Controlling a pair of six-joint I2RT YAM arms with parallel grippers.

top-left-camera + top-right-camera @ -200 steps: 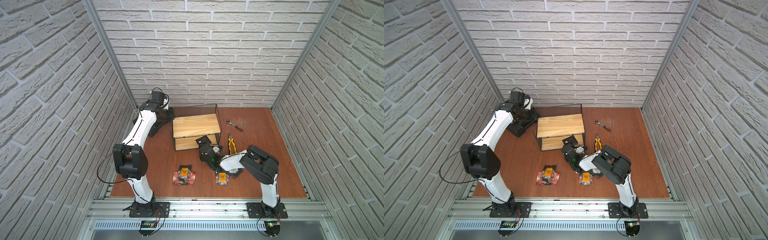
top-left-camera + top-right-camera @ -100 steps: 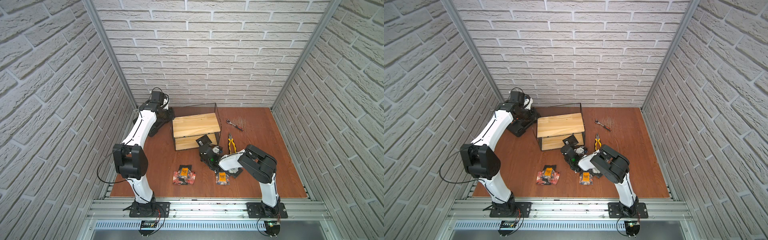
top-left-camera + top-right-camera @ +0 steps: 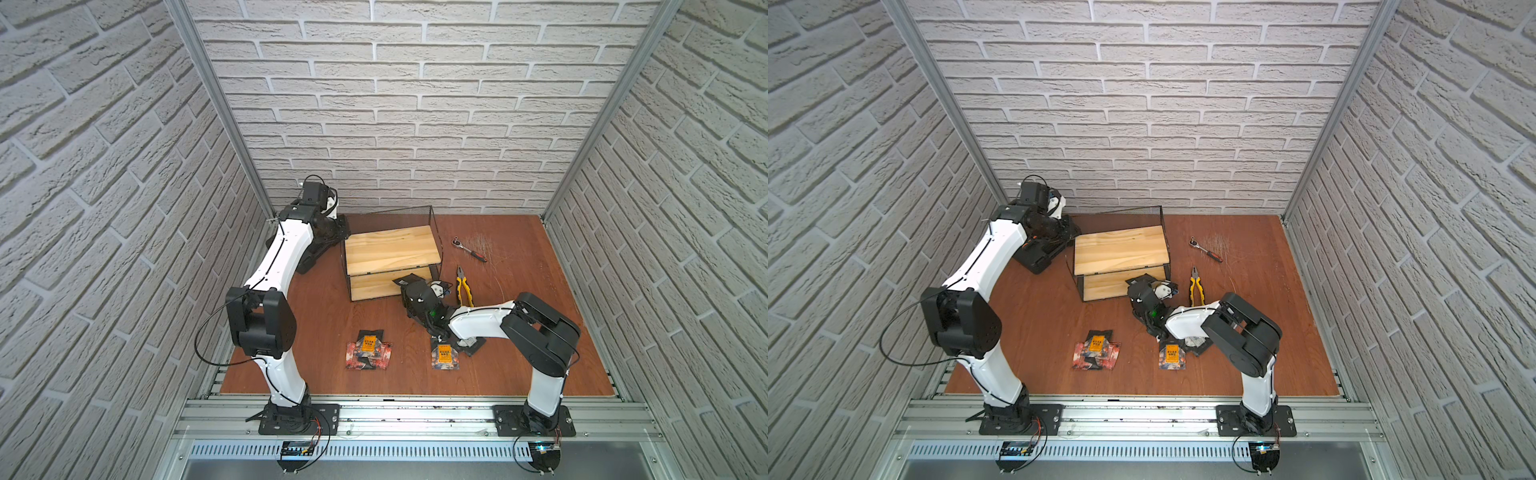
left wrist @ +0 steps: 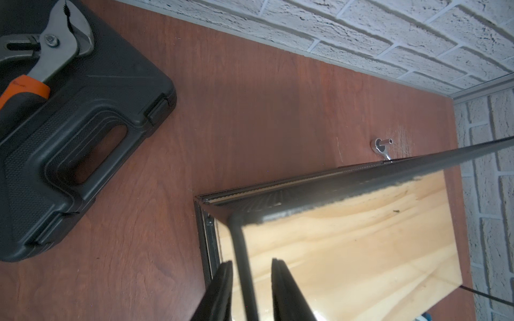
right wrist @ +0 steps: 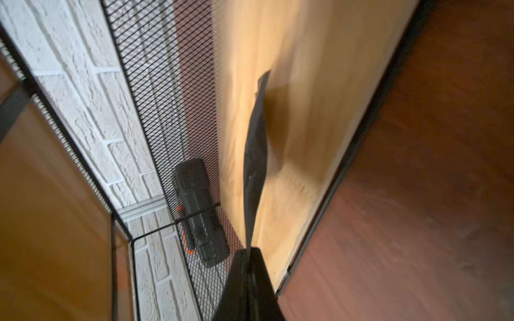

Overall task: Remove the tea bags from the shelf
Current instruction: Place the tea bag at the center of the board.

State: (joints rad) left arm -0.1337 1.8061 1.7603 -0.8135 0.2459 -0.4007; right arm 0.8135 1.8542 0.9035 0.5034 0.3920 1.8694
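Clamping just now onto a black tea bag [image 5: 254,155] on the shelf's [image 3: 390,249] lower tier, your right hand [image 5: 246,255] can withdraw it, while your left hand [image 4: 251,264] stands open around the frame's post.

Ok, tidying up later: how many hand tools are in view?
3: a ratchet and yellow pliers beside the shelf, orange-handled pliers on the black case. Others may be hidden.
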